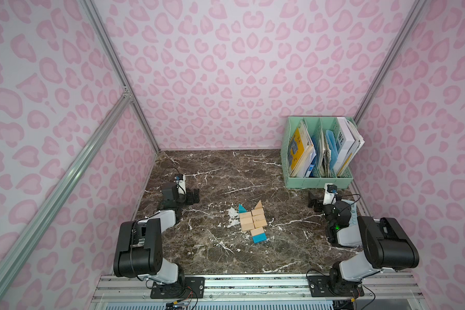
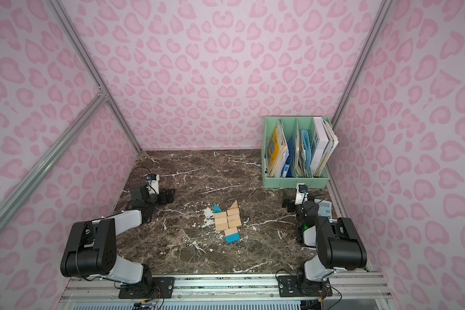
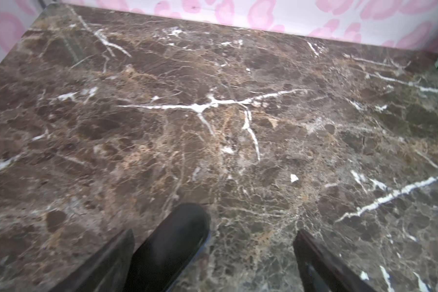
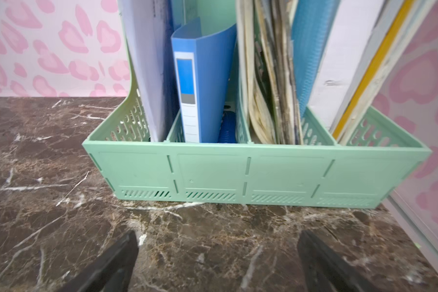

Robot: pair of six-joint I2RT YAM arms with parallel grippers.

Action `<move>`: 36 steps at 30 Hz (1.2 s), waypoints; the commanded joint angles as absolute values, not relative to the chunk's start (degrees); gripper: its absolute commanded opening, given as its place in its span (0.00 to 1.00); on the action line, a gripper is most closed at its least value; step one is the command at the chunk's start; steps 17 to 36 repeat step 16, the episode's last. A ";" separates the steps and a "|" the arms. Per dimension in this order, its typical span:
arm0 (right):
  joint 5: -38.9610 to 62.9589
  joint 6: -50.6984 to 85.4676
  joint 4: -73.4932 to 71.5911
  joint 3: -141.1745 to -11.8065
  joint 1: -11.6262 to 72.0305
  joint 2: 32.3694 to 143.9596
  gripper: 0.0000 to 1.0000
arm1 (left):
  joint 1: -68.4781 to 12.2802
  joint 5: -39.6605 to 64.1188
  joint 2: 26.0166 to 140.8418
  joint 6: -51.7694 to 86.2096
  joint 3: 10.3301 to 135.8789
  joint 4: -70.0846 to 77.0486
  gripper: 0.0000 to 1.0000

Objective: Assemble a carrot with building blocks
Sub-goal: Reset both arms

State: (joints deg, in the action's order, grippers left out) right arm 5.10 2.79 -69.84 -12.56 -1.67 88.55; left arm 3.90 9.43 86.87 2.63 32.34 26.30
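Carrot looks complete, tip at six o'clock; left gripper at nine, right gripper at three, both spread empty.

The calculator, at three o'clock from the carrot, lay mostly hidden behind the right arm.

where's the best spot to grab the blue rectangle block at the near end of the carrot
Probably from straight above, pinching the blue rectangle block across its two short ends. It lies flat with its far long side against a tan block, so only the ends and near side look free.
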 commanded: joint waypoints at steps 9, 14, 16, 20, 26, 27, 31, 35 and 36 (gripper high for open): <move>2.36 0.70 -76.00 -12.25 -0.89 89.28 1.00 | 2.81 0.93 87.47 1.49 30.59 31.72 0.99; 2.75 1.23 -75.70 -12.94 -1.26 90.05 1.00 | 2.81 0.89 87.58 1.43 30.59 31.71 0.99; 2.74 1.20 -76.67 -12.52 -1.31 89.98 1.00 | 2.81 0.93 87.55 1.41 30.59 31.67 0.99; 2.74 1.20 -76.67 -12.52 -1.31 89.98 1.00 | 2.81 0.93 87.55 1.41 30.59 31.67 0.99; 2.74 1.20 -76.67 -12.52 -1.31 89.98 1.00 | 2.81 0.93 87.55 1.41 30.59 31.67 0.99; 2.74 1.20 -76.67 -12.52 -1.31 89.98 1.00 | 2.81 0.93 87.55 1.41 30.59 31.67 0.99; 2.74 1.20 -76.67 -12.52 -1.31 89.98 1.00 | 2.81 0.93 87.55 1.41 30.59 31.67 0.99; 2.74 1.20 -76.67 -12.52 -1.31 89.98 1.00 | 2.81 0.93 87.55 1.41 30.59 31.67 0.99; 2.74 1.20 -76.67 -12.52 -1.31 89.98 1.00 | 2.81 0.93 87.55 1.41 30.59 31.67 0.99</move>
